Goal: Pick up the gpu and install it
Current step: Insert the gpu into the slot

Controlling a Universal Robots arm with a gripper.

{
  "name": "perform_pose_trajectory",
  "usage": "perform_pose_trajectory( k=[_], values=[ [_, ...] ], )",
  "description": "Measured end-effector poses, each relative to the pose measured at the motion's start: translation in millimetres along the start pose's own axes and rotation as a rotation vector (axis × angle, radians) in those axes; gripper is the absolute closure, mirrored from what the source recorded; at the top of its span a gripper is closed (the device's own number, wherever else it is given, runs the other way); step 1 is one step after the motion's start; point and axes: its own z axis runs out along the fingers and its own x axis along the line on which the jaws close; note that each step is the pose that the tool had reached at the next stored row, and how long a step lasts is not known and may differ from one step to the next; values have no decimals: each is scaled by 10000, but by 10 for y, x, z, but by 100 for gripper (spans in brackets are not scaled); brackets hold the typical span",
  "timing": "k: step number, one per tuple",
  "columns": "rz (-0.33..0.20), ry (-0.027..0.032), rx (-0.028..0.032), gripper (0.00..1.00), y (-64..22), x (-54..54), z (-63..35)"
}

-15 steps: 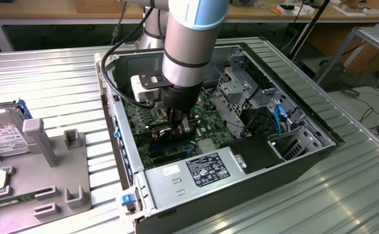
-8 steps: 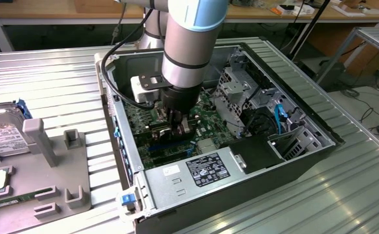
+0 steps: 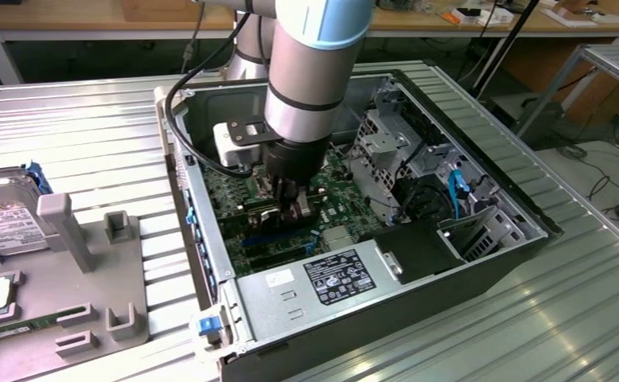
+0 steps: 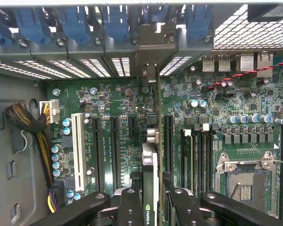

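In the wrist view the gpu (image 4: 150, 162) stands on edge over the green motherboard (image 4: 122, 101), among the black expansion slots. Its silver bracket (image 4: 149, 70) reaches up to the slot openings in the case's rear wall. My gripper (image 4: 150, 200) is shut on the card, with one black finger (image 4: 129, 207) on each side of it. In the exterior view the arm reaches straight down into the open computer case (image 3: 500, 171), and the gripper (image 3: 288, 207) sits low over the board.
A power supply (image 3: 321, 278) fills the near end of the case, with a drive cage (image 3: 395, 151) toward the exterior view's right. Outside, a hard drive (image 3: 7, 223) and a RAM stick (image 3: 23, 325) lie on a grey fixture (image 3: 108, 270). Cables (image 4: 23, 120) and the CPU socket (image 4: 243, 176) flank the slots.
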Motion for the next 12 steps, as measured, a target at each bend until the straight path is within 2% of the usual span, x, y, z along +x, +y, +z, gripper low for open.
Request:
perform_pose_trajectory(
  k=[11,12],
  values=[
    [7,10,-1,73,-5,25,-2],
    [19,29,0,73,-5,26,-2]
  ],
)
